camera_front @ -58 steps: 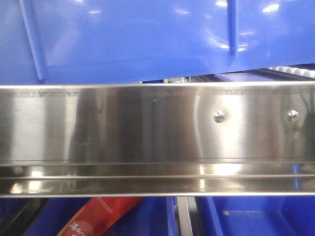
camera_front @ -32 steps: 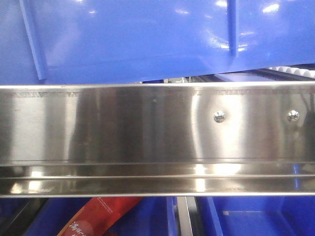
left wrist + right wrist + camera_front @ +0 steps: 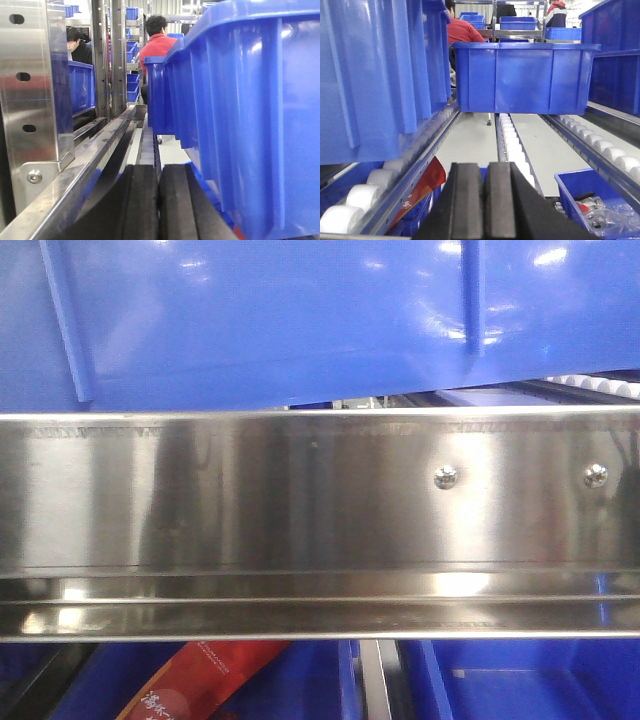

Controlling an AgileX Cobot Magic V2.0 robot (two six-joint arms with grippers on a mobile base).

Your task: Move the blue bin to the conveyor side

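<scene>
Two grippers, each with black pads (image 3: 140, 205) pressed together on nothing. Left gripper (image 3: 159, 175) lies between a steel rail (image 3: 75, 185) and the blue bin (image 3: 260, 125); right gripper (image 3: 486, 172) lies right of that bin, which stands over white rollers (image 3: 350, 202).

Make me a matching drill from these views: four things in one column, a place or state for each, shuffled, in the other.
1 large glossy blue plastic bin
2 shiny stainless-steel rail
3 red printed packet
4 right gripper

A bears two screws
B shut
C fills the front view's top
D below the rail

Pairs: 1-C, 2-A, 3-D, 4-B
</scene>
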